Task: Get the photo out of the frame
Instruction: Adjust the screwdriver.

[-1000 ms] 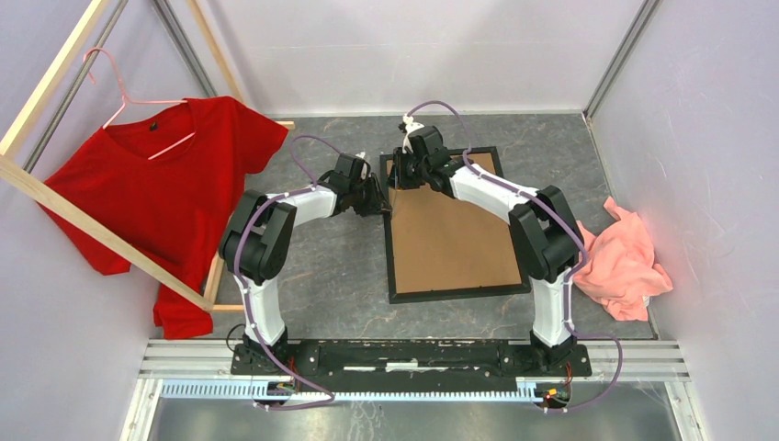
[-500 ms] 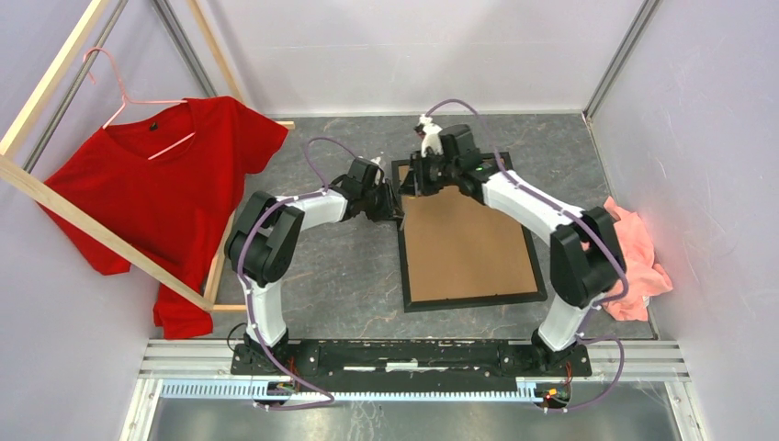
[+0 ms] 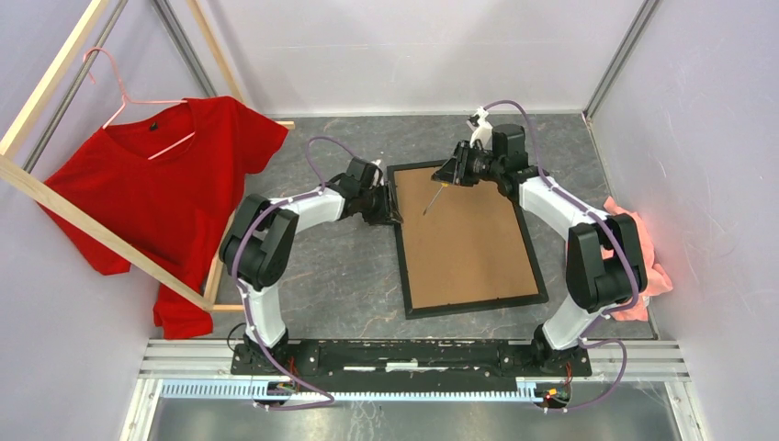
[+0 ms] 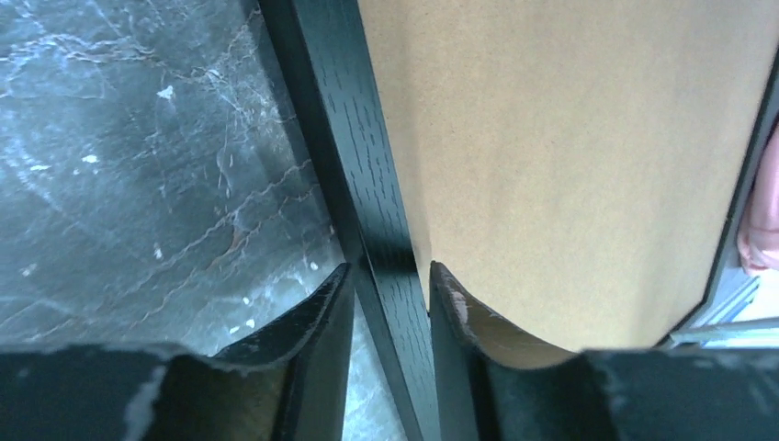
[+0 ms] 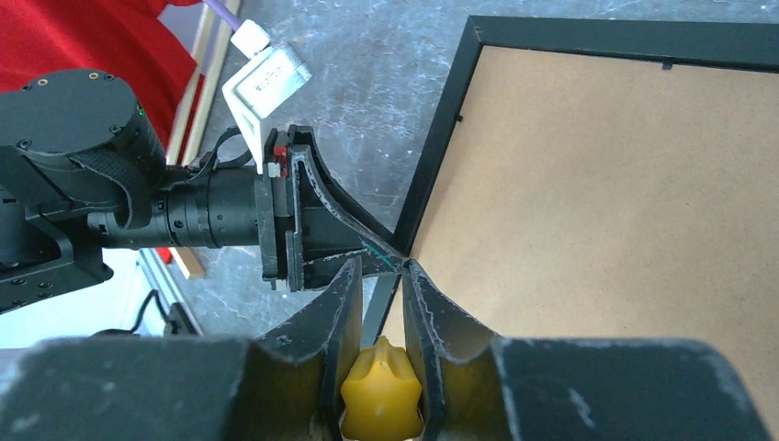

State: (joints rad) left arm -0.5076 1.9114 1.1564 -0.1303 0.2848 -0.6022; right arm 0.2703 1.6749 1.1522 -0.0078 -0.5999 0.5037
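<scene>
The black frame (image 3: 403, 266) lies face down, its brown backing board (image 3: 464, 239) up. The photo is hidden under the board. My left gripper (image 3: 395, 209) is opening around the frame's left rail near its far corner. In the left wrist view the gripper (image 4: 386, 280) has one finger on each side of the rail (image 4: 367, 184). My right gripper (image 3: 448, 175) hovers over the board's far end, shut on a yellow-handled tool (image 5: 381, 395). The tool's thin shaft (image 3: 432, 200) points down toward the board. In the right wrist view my right gripper (image 5: 377, 268) points at the left rail (image 5: 441, 156), right beside the left gripper.
A red T-shirt (image 3: 165, 193) on a pink hanger hangs from a pale wooden rack (image 3: 55, 207) at the left. A crumpled pink cloth (image 3: 643, 253) lies just right of the frame. Pale lavender walls enclose the dark stone tabletop (image 3: 340, 276).
The frame has slid to the right and turned slightly, with my left gripper following on its rail. My right gripper has moved right, from the frame's far-left corner to over the board's far end.
</scene>
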